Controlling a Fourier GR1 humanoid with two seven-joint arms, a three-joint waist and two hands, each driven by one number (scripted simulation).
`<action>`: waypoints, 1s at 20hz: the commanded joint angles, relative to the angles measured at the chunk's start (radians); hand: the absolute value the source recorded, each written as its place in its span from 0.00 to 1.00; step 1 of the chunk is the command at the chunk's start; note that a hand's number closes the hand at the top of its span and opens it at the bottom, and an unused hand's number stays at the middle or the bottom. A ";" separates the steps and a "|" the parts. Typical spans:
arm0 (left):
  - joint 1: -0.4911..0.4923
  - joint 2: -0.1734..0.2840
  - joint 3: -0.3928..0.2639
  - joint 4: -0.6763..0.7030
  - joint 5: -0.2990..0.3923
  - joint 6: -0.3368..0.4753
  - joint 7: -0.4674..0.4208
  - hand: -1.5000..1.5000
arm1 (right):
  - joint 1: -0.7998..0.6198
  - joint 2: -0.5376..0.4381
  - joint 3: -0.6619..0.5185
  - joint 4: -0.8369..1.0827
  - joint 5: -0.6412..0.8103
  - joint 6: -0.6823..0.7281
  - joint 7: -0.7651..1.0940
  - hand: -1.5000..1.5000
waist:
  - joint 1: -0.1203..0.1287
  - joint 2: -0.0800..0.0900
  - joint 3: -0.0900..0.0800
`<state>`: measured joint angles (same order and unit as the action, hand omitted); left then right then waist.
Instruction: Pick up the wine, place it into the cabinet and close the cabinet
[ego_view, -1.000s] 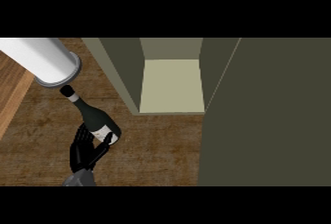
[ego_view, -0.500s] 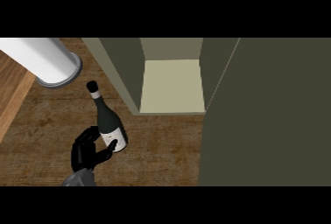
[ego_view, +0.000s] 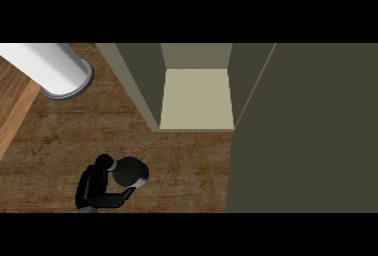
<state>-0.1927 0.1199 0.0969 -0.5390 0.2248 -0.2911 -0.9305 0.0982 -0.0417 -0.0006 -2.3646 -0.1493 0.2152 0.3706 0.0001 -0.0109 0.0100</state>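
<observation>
At the upper left, a white cylinder with a grey rim (ego_view: 52, 67) stands on the brown wooden counter (ego_view: 177, 160). Lower down, near the bottom edge, the left hand (ego_view: 94, 186) has its black fingers curled round the dark wine bottle (ego_view: 131, 171), which shows nearly end-on as a round dark body with its black cap to the left. Right of centre stands the olive-green cabinet (ego_view: 140, 80), its pale inner floor showing, its open door (ego_view: 310, 130) filling the right side.
</observation>
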 joint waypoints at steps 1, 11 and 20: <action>0.127 0.022 -0.018 -0.010 0.005 -0.109 -0.024 1.00 | 0.009 -0.013 -0.001 -0.021 -0.008 0.008 0.024 0.00 | 0.003 0.009 -0.010; 0.306 -0.001 -0.093 -0.400 0.066 -0.162 0.061 1.00 | 0.026 0.007 -0.025 0.022 -0.019 0.015 -0.041 0.00 | 0.007 0.008 -0.009; 0.439 -0.070 -0.190 -0.952 0.159 0.009 0.461 1.00 | -0.009 0.001 -0.017 -0.001 -0.022 -0.003 0.016 0.00 | 0.004 0.009 -0.009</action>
<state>0.2006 0.0772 -0.0574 -1.3011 0.3529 -0.3358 -0.5979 0.0946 -0.0353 -0.0029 -2.3610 -0.1560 0.2137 0.3756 0.0062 -0.0025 0.0013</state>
